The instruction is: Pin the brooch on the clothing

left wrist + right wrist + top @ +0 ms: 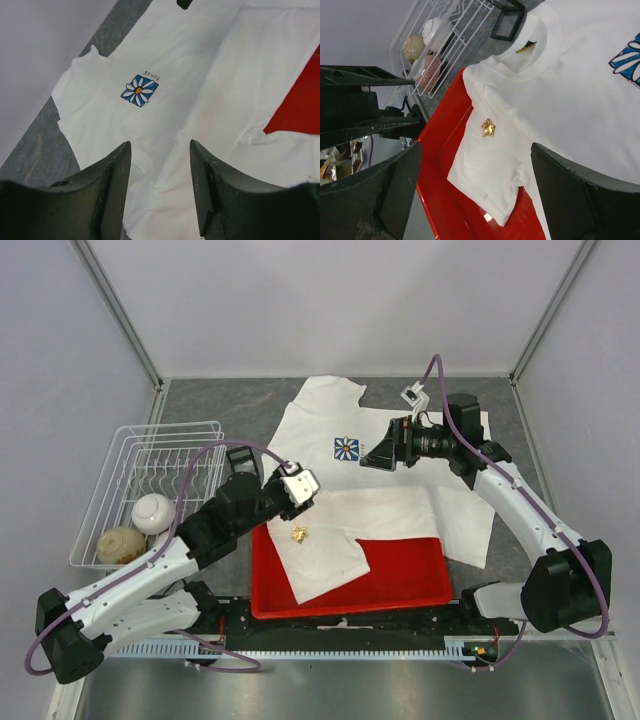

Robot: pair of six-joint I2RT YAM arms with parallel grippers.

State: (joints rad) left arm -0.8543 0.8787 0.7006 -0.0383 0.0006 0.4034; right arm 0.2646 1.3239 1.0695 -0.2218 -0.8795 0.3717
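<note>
Left gripper [300, 485] half open and empty beyond the tray's [420, 585] far-left corner; right gripper [380, 455] wide open, empty.
Brooch [299, 533] lies on the shirt [320, 430] sleeve draped into the tray.

The brooch [488, 127] is gold-coloured metal with a bright shine. The T-shirt [400, 510] is white matt cloth, softly creased, and its daisy print [139, 90] looks flat and dull. The red tray [442, 155] is smooth, glossy plastic that catches glints of light. The rack [170, 455] is white coated wire. The tabletop [215, 400] is grey, speckled and matt.
</note>
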